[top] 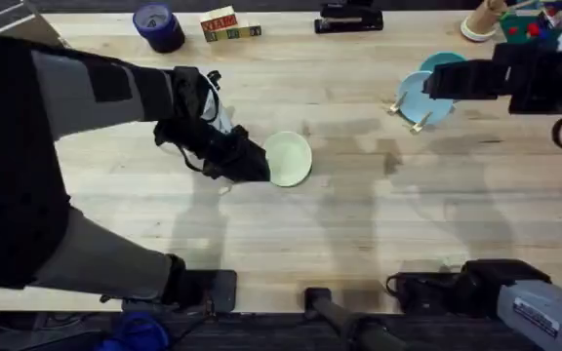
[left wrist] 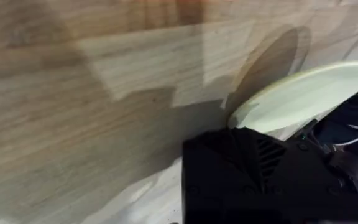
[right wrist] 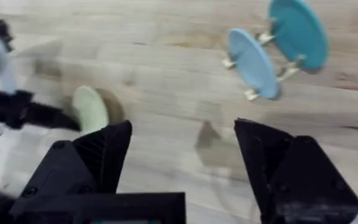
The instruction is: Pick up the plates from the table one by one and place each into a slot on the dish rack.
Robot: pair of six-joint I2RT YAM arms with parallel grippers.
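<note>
The overhead camera is looking down and forward from above the arms' bases, taking in the whole table out to its far edge. The left wrist camera is sitting very close above the tabletop, facing along the boards toward the cream plate. The right wrist camera is hanging higher over the far right, looking back across the table. All three views are sharing that cream plate; the overhead and right wrist views are also sharing the dish rack.
</note>
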